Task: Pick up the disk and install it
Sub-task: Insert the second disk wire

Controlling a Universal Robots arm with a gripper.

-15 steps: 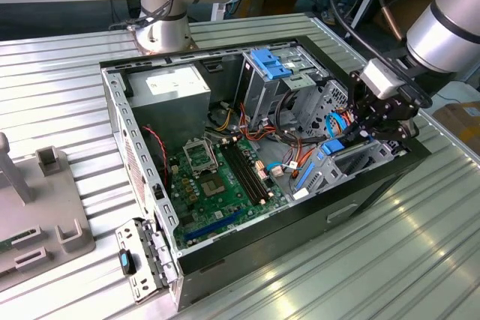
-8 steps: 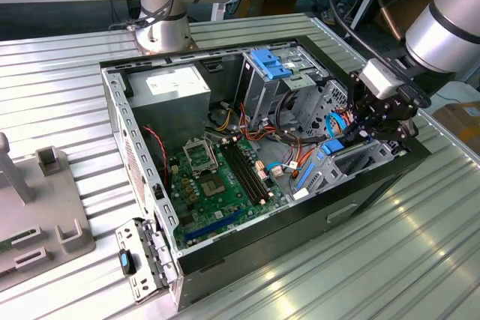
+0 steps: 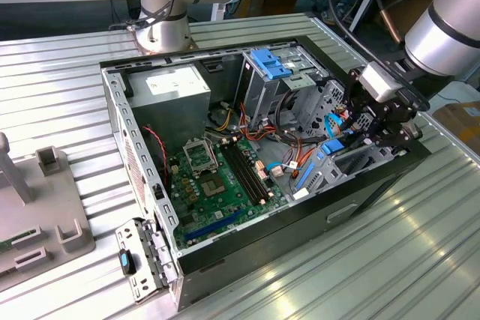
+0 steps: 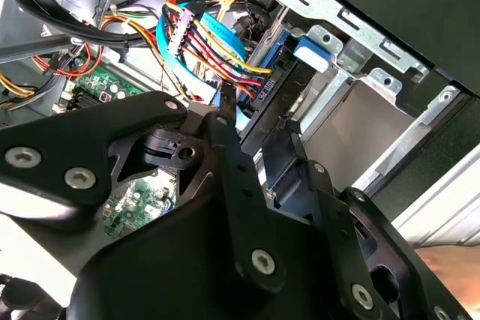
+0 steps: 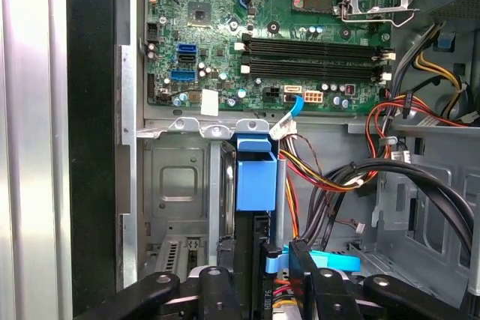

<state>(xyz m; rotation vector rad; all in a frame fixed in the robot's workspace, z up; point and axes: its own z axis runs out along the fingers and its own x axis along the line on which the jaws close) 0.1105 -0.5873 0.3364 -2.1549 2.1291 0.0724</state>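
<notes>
Open desktop computer case (image 3: 142, 162) lying on its side on a ribbed metal table (image 3: 390, 260), filling the middle of the exterior view. Inside, green motherboard (image 3: 217, 185) at about 7 o'clock from the case centre, grey power supply box (image 3: 171, 89) at 11 o'clock, metal drive cage (image 3: 281, 84) with a blue plastic bracket (image 3: 271, 61) at 1 o'clock. Bundle of red, yellow and blue cables (image 4: 202, 43) between cage and board. Robot arm (image 3: 450, 28) reaching in from 2 o'clock, gripper (image 3: 367, 121) lowered into the case corner at 3 o'clock. Gripper (image 5: 259, 279) clamped on the disk (image 5: 253, 219), held edge-on and upright in the bay beside the case wall, its bright blue rail (image 5: 256, 181) topmost in the first wrist view. Black fingers (image 4: 232, 162) pressed on either face of the disk (image 4: 270, 73) in the second wrist view.
</notes>
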